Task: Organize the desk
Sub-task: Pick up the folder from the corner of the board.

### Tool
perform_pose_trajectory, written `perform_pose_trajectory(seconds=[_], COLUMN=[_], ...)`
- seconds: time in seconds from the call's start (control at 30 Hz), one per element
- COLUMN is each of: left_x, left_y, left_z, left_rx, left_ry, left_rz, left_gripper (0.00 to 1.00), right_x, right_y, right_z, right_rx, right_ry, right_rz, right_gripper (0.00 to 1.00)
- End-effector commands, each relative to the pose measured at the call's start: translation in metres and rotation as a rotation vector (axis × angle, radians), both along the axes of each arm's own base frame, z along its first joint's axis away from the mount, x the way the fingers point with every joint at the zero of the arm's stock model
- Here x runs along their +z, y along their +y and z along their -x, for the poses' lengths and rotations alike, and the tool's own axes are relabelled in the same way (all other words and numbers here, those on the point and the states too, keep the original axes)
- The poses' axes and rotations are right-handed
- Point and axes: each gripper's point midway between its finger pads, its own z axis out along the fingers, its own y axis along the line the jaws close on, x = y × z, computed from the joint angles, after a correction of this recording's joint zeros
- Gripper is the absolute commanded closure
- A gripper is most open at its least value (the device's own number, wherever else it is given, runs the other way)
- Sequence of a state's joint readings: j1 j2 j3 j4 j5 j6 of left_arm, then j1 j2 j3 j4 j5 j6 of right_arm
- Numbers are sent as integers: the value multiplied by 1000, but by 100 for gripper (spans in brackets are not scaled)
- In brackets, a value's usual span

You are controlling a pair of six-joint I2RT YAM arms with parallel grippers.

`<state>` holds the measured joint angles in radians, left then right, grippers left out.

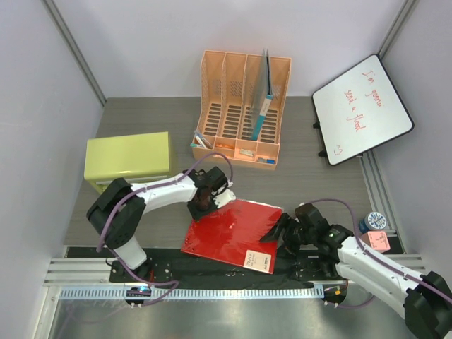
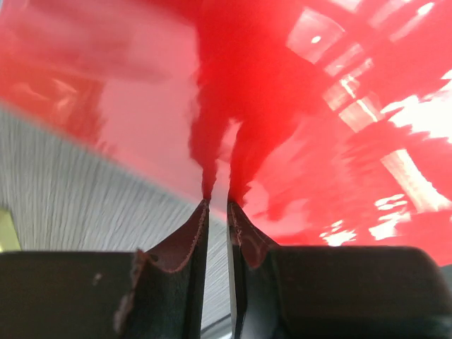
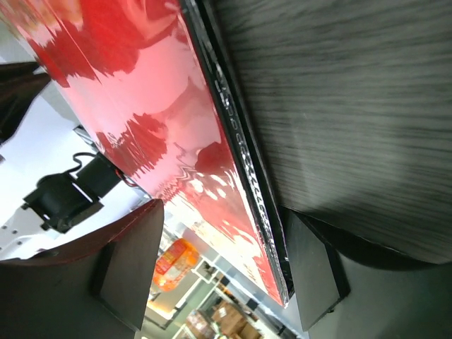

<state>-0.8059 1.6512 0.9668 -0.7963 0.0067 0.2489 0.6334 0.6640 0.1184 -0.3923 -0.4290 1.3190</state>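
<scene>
Top external. K: Where does the desk [image 1: 311,180] lie against the two grippers?

M: Beneath both. Its dark grey grain runs back to the far wall, and both grippers sit low over the near edge, about the middle. Between them a red folder [image 1: 229,233] lies on the desk, its near side over the black strip [image 1: 212,272].

K: Note the left gripper [image 1: 200,207].

M: It is at the folder's far left corner. In the left wrist view the fingers [image 2: 176,247] are drawn together to a hairline slit. Their tips touch the edge of the glossy cover, and their reflection meets them there. Bare desk grain shows to the left of the tips. Whether any of the cover is pinched in the slit, I cannot tell.

K: And the right gripper [image 1: 280,229]?

M: It is at the folder's right edge. In the right wrist view the jaws stand wide apart, astride that edge. One finger is over the red cover and clear of it. The other is on the desk side, just beside the edge. Nothing is clamped.

K: Other items, by desk edge?

M: A lime-green cabinet [image 1: 127,159] is at the left edge. An orange file rack [image 1: 240,106] is at the middle of the far edge. A whiteboard [image 1: 361,106] is tilted at the far right corner. All three are well apart from both grippers.
</scene>
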Motion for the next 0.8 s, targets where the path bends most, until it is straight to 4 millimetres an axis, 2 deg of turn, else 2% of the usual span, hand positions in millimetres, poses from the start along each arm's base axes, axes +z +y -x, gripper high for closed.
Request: perform_pose_trajectory(seconds=[0.0,0.13,0.17,0.2,0.37,0.4,0.6,0.63,0.67,0.7,0.77], left_x=[-2,-4,-6,-7,-18,-20,-25,-25,-24,-24,-17], left_y=[-52,-61,-62,-62,-59,-59,-67,-70,-74,-77,-85], left_z=[13,20,21,21,25,26,33,35,34,35,33], left_rx=[-32,-43,-49,-51,-57,-59,-91,-102,-108,-112,-121], left_ry=[49,66,68,67,91,97,134,137,139,145,145], left_rz=[139,149,145,148,128,127,120,120,129,129,137], left_gripper=[83,83,83,83,83,83,83,83,84,84,84], right_x=[-35,-30,-38,-31,-21,-17,4,7,9,8,18], right_y=[-9,-3,-6,1,11,13,23,24,26,26,30], right_z=[11,5,11,4,-6,-9,-24,-26,-29,-29,-35], right_rx=[-38,-42,-42,-56,-85,-85,-88,-89,-89,-86,-67], right_ry=[58,33,45,14,-50,-74,-170,-179,-193,-190,-225], right_rz=[34,8,3,-45,-152,-173,-251,-259,-262,-252,-257], right_gripper=[27,28,32,39,55,61,64,70,91,99,99])
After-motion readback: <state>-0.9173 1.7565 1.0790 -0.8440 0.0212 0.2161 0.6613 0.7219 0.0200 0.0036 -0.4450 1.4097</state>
